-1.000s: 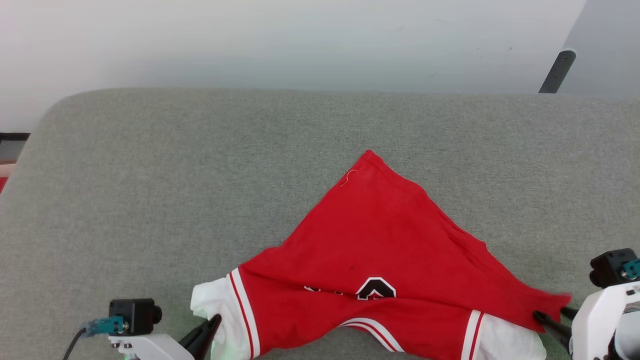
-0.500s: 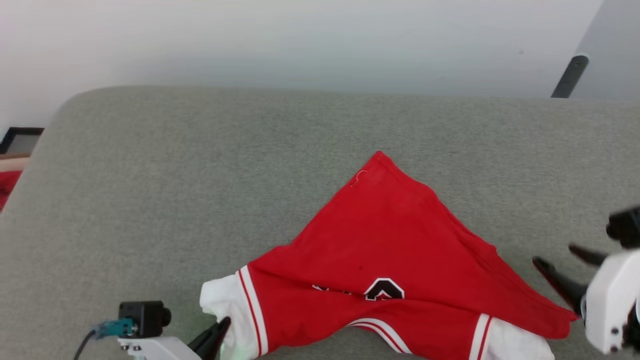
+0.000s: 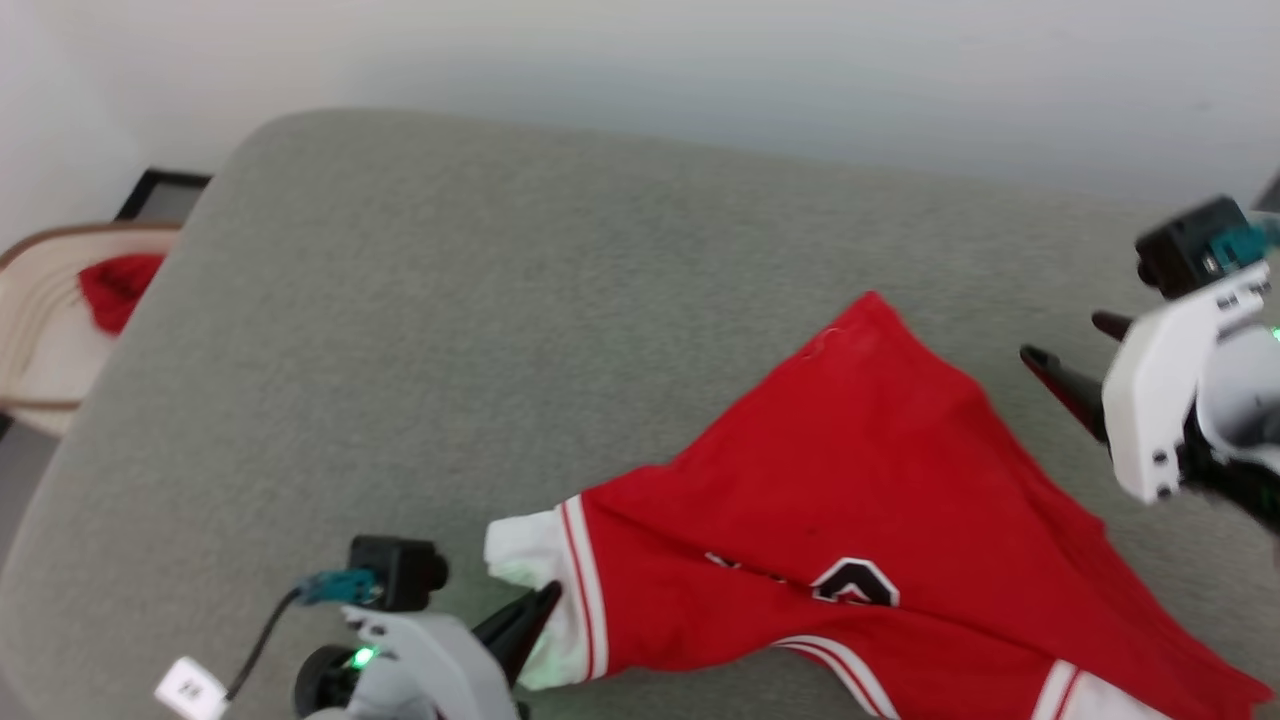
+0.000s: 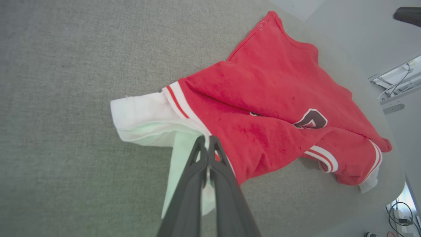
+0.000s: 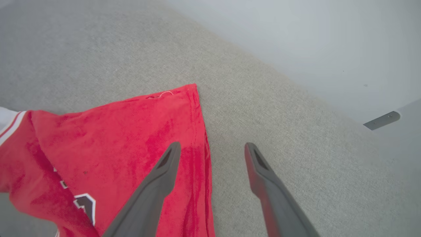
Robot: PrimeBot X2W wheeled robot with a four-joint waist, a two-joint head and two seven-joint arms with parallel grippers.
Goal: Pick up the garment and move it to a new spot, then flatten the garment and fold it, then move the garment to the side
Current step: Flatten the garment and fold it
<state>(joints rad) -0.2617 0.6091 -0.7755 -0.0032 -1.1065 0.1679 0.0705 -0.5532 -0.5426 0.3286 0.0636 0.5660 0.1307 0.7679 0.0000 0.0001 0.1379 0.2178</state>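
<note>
Over grey cushion (image 3: pixel 400 300), right arm (image 3: pixel 1160 400) hovers near garment (image 3: pixel 850 480), jaws spread.

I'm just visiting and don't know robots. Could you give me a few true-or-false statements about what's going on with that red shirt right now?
1. The left gripper is shut on the garment at its white sleeve. True.
2. The right gripper is clamped on the garment. False: its jaws stand open, holding nothing.
3. The garment lies neatly folded. False: it sprawls crumpled on the grey cushion.
4. A small red cloth lies in a basket beside the cushion. True.
</note>
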